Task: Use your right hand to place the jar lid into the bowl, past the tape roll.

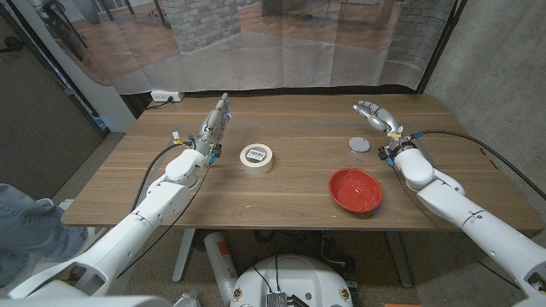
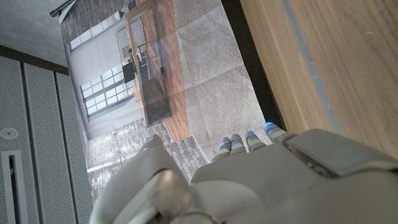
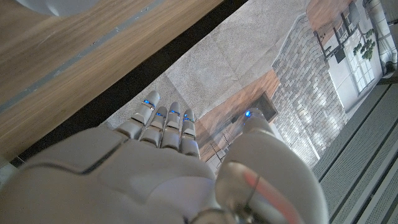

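one lid (image 1: 359, 144), one tape roll (image 1: 257, 157) and one empty red bowl (image 1: 355, 188) are sitting on the tabletop (image 1: 290, 200); each robot hand, left (image 1: 215, 124) and right (image 1: 375, 114), is holding nothing, fingers extended.

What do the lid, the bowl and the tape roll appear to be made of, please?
Lid: probably metal, a flat grey disc with a dull sheen, though too small to be sure. Bowl: likely plastic, uniform bright red with a smooth, slightly glossy surface. Tape roll: looks like paper masking tape, a matte cream ring with a label in its core.
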`<action>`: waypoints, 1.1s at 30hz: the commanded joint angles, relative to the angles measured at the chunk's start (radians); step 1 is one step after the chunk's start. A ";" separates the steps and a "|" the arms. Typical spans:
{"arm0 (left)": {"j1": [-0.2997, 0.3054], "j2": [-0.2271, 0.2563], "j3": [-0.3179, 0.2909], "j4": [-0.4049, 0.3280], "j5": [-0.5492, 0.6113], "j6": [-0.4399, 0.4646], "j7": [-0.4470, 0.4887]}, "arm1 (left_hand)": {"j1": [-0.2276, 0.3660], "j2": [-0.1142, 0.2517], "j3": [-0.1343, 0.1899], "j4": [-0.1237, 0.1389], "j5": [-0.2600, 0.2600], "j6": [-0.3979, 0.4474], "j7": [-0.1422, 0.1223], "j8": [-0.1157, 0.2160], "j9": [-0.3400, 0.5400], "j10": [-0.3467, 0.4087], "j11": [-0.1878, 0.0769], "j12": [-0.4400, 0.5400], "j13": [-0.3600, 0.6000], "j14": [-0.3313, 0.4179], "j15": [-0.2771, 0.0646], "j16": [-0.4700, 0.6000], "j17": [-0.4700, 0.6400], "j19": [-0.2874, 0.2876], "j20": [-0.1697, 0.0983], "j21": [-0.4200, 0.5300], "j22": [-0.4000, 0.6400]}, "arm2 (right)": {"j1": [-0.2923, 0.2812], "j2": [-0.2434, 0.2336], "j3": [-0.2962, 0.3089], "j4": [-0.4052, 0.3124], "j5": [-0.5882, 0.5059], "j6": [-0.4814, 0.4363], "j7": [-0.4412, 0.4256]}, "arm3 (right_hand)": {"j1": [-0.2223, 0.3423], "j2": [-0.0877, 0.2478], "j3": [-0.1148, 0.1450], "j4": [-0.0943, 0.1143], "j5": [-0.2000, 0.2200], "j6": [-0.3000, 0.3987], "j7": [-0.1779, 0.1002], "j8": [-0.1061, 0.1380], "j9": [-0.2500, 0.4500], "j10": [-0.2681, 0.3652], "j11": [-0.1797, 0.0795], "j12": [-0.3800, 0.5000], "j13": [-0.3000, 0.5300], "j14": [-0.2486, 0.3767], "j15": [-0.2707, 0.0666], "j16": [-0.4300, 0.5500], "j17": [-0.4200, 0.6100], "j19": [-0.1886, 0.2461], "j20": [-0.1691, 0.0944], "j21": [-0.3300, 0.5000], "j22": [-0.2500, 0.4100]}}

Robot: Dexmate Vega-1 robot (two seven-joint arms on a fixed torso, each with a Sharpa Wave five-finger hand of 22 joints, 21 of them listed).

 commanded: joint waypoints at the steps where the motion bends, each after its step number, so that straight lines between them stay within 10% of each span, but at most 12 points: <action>1: 0.004 -0.003 -0.002 -0.006 0.004 -0.004 0.009 | 0.016 0.001 0.001 -0.009 -0.003 0.005 0.000 0.006 0.003 0.006 0.000 0.006 0.003 -0.032 0.001 0.004 0.003 -0.123 -0.071 0.000 0.001 | -0.006 -0.013 0.000 -0.019 -0.031 -0.022 -0.012 | 0.009 -0.003 0.005 -0.007 0.003 -0.001 -0.009 0.000 0.003 0.003 0.000 0.002 0.002 0.006 -0.003 0.004 0.004 0.010 -0.029 -0.007 0.003; 33: 0.011 0.009 -0.002 -0.038 0.008 0.008 0.010 | 0.027 0.009 -0.002 -0.016 -0.009 0.029 0.005 0.004 0.002 0.026 0.002 0.003 0.003 -0.012 0.005 0.003 0.002 -0.113 -0.066 -0.009 0.002 | -0.020 -0.070 -0.017 -0.082 -0.182 -0.083 -0.061 | 0.033 0.000 0.010 -0.025 0.010 0.010 -0.016 0.002 0.003 0.010 -0.009 0.003 0.002 0.021 -0.014 0.005 0.004 0.024 -0.032 -0.028 0.003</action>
